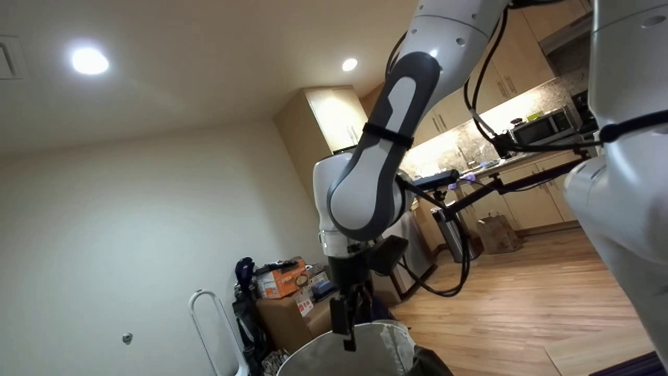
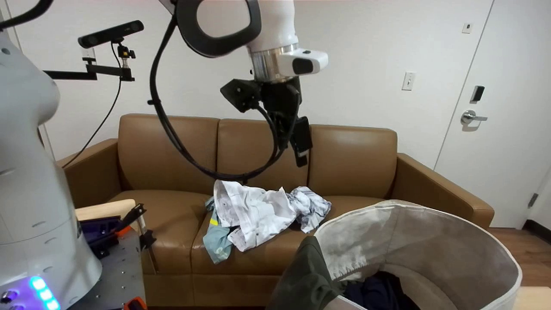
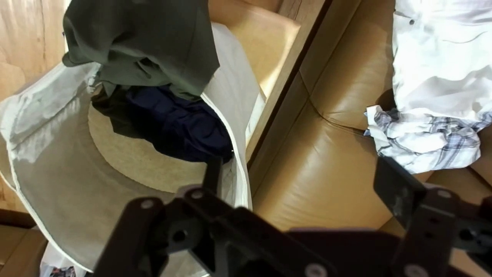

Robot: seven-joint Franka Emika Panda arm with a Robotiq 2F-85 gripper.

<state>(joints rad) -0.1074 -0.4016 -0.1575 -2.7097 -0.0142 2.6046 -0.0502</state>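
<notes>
Crumpled white clothes (image 2: 258, 211) are laid near the sofa's (image 2: 353, 159) front edge, with room left toward the pale hamper (image 2: 447, 241); the gripper (image 3: 305, 179) is spread wide.

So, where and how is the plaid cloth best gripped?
Likely by its crumpled middle, coming from above with the open gripper: the plaid cloth lies bunched on the sofa, its raised folds offering something to pinch. Keep off the edge next to the white garment.

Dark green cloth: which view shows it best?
The wrist view: it shows the dark green cloth largest, draped over the rim of the bin, though cropped at the top. Both exterior views crop it at the bottom, to a broad fold and a small patch.
</notes>
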